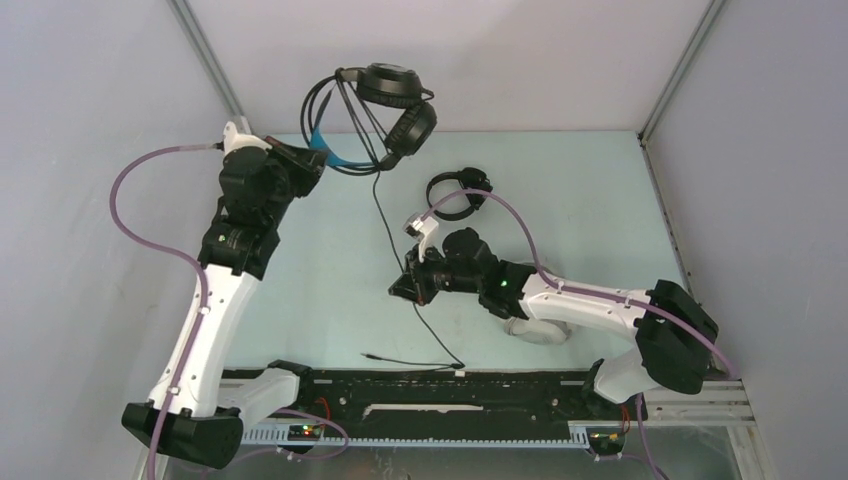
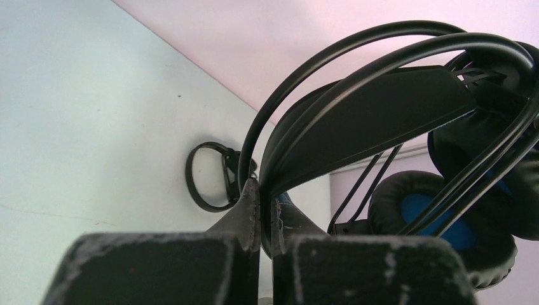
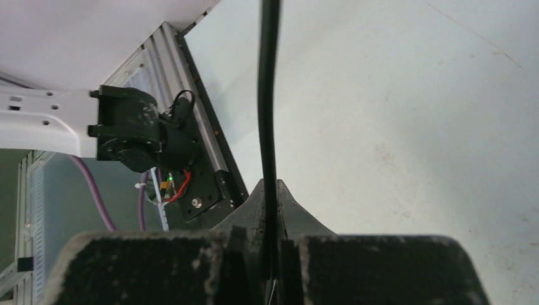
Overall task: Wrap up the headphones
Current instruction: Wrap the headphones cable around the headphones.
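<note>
At the upper centre of the overhead view, my left gripper (image 1: 318, 160) holds the bulky black headphones (image 1: 395, 100) clear of the pale table (image 1: 330, 290), against the back wall of the enclosure. Its jaws are pressed fully together on the headband. Seen from my left wrist, the left gripper (image 2: 260, 190) pinches the base of the band where the two thin wire hoops meet it. The bulky black headphones (image 2: 381, 114) arch away to the right of that frame, with a blue-lined ear cup hanging at lower right. Their cable (image 1: 385, 225) drops from the cups down the middle of the overhead view to my right gripper (image 1: 405, 288), which sits well above the table at centre frame. From my right wrist, the right gripper (image 3: 270, 190) is all but closed, with the cable (image 3: 268, 95) caught between its fingers and running straight up the frame. Past that grip the cable trails along the table to its plug (image 1: 372, 355), near the black rail (image 1: 450, 385) at the bottom. A small black headset (image 1: 455, 193) lies flat on the table just beyond my right wrist, well apart from both grippers.
</note>
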Motion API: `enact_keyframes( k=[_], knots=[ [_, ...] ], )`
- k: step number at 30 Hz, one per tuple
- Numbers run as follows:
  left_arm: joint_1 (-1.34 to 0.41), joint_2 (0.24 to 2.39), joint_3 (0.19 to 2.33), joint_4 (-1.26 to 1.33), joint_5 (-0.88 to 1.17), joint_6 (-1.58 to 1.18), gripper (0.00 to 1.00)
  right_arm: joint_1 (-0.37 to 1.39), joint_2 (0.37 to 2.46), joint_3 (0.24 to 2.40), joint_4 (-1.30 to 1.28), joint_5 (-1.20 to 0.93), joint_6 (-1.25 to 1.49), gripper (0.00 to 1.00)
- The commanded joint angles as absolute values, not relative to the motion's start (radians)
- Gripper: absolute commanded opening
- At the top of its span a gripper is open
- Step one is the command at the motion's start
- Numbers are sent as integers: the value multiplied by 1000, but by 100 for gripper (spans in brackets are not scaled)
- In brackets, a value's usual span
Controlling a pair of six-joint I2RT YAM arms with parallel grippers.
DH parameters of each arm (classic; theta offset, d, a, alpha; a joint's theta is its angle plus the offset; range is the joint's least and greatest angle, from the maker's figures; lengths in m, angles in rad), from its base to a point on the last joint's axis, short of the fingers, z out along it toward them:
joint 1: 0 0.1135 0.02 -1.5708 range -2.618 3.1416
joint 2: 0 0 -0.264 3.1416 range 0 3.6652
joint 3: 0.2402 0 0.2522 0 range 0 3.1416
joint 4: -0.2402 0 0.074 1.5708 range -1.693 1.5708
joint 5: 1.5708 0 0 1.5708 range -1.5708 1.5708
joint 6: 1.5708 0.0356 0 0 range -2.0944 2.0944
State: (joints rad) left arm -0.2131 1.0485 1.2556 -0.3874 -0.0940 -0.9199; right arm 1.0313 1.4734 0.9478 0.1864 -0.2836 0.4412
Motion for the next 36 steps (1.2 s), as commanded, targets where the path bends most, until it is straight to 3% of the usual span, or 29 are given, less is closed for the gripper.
enact_keyframes(
  k=[1, 14, 22, 36],
  knots=[
    [-182, 1001, 1259, -232, 14, -1024, 0, 996, 1482, 907, 270, -271, 476, 0],
    [-170, 996, 1301, -267, 267, -993, 0, 877, 1482, 855, 324, -309, 465, 2],
    [-170, 961, 1334, -323, 252, -964, 0, 901, 1569, 778, 533, -433, 364, 15],
    [-164, 989, 1409, -384, 197, -917, 0, 1003, 1686, 691, 674, -394, 380, 16]
  ],
)
